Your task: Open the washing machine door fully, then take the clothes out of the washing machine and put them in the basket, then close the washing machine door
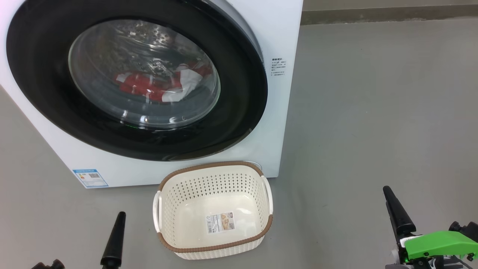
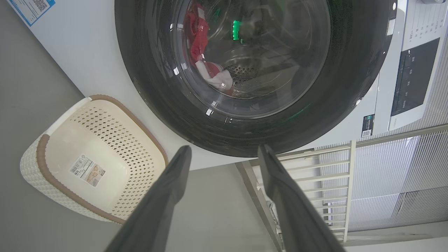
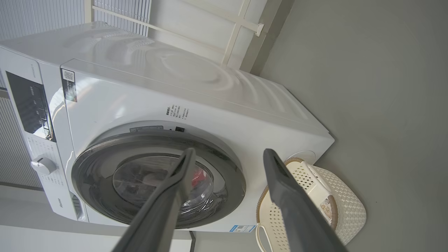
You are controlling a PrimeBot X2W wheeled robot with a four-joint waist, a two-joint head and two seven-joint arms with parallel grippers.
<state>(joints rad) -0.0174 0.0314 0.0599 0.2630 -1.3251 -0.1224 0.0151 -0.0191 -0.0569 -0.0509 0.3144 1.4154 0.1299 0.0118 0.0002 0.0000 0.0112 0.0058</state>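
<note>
Washing machine (image 1: pixel 278 30) top and left beyond frame; paper label (image 1: pixel 220 222) print illegibly small

Large white front-loading washing machine (image 1: pixel 276 142) stands on the grey floor (image 1: pixel 373 112), with a small blue label (image 1: pixel 90 178) at its lower front corner. Its round door (image 1: pixel 44 74), with a wide glossy black rim and a bulging clear glass window, is slightly ajar. Behind the glass, bright red garments (image 1: pixel 149 84) with white panels lie heaped low in the perforated steel drum (image 1: pixel 149 33). Small cream-white perforated plastic basket (image 1: pixel 209 166) with a brown woven-look rim sits upright on the floor just before the machine's lower right. A paper label (image 1: pixel 220 222) lies on its bottom.
</note>
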